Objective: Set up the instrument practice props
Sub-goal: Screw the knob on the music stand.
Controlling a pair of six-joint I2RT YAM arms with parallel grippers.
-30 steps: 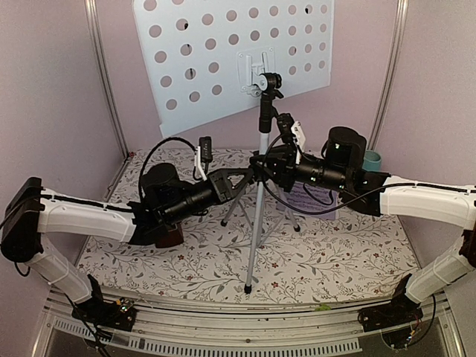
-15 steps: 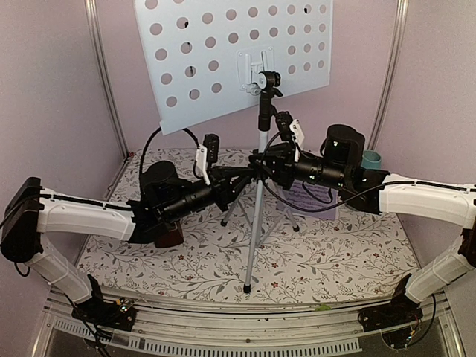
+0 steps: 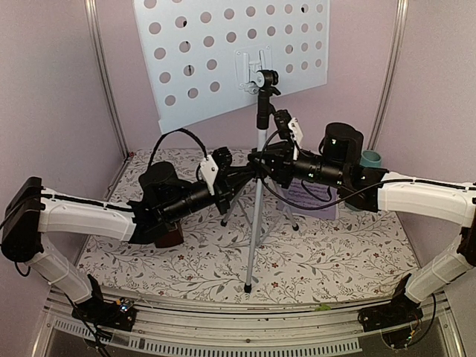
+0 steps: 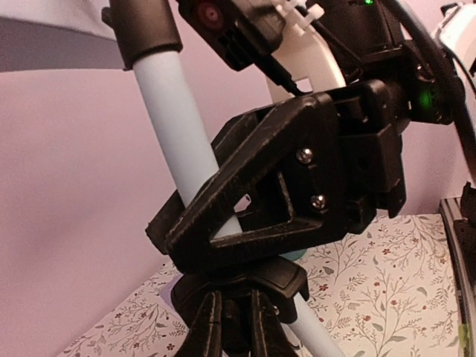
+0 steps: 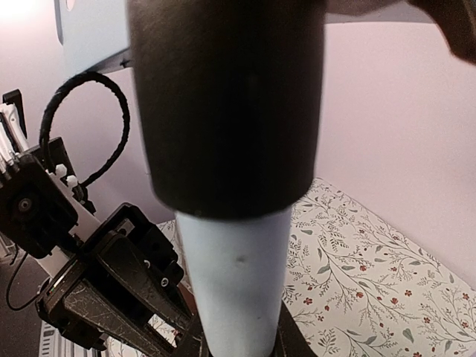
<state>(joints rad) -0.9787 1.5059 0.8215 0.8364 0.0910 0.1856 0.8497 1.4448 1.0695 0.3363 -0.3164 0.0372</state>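
**Left gripper** (image 3: 245, 172): closed on the black knob on the pale pole (image 4: 175, 141) of the music stand (image 3: 223, 59), just above the tripod hub (image 4: 238, 286). A second ago its jaws stood apart beside the pole and the wrist was rolled differently.

**Right gripper** (image 3: 260, 159): clamped on the same pole from the opposite side, unchanged.

**Music stand:** upright on the floral cloth (image 3: 335, 260) with its near foot planted. The perforated desk sits slightly higher in the top view than before.
- Judgement: the right gripper steadies the pole while the left one turns the knob. The other props look not yet placed.

**Sheet-music pages** (image 3: 318, 195): flat on the cloth beneath the right arm.

**Metronome** (image 3: 169, 236): half hidden under the left arm.

**Teal cup** (image 3: 371, 158): behind the right arm.

**View notes:**
- Only the left wrist shows a black triangular finger (image 4: 253, 186) bearing against the tube.
- Both wrists show the black collar (image 5: 230, 104) close above the tube.
- The top view shows the desk, pages and metronome.
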